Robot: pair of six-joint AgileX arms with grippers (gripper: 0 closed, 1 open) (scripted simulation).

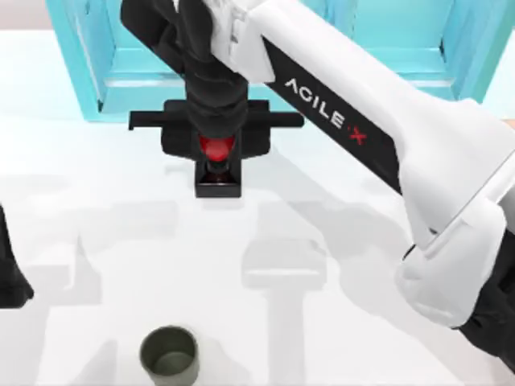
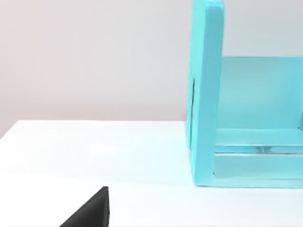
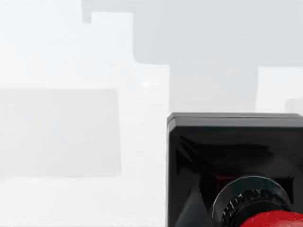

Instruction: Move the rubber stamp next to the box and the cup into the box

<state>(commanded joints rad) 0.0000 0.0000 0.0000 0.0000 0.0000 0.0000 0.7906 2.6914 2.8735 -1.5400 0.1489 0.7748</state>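
The rubber stamp [image 1: 219, 183], a black square base under a red knob, hangs above the table's back middle, its shadow falling on the white surface below. My right gripper [image 1: 216, 154] comes down on the knob from above and is shut on it. In the right wrist view the stamp's black base [image 3: 227, 142] and red knob sit close below the camera. The dark olive cup [image 1: 170, 354] stands upright near the front edge, left of centre, apart from both arms. My left gripper [image 1: 8, 277] is parked at the left edge. The box is at the right edge, mostly hidden behind my right arm.
A big turquoise shelf unit [image 1: 121, 72] runs along the back of the table, just behind the held stamp; its side wall [image 2: 206, 94] shows in the left wrist view. My right arm [image 1: 418, 145] stretches across from the right side.
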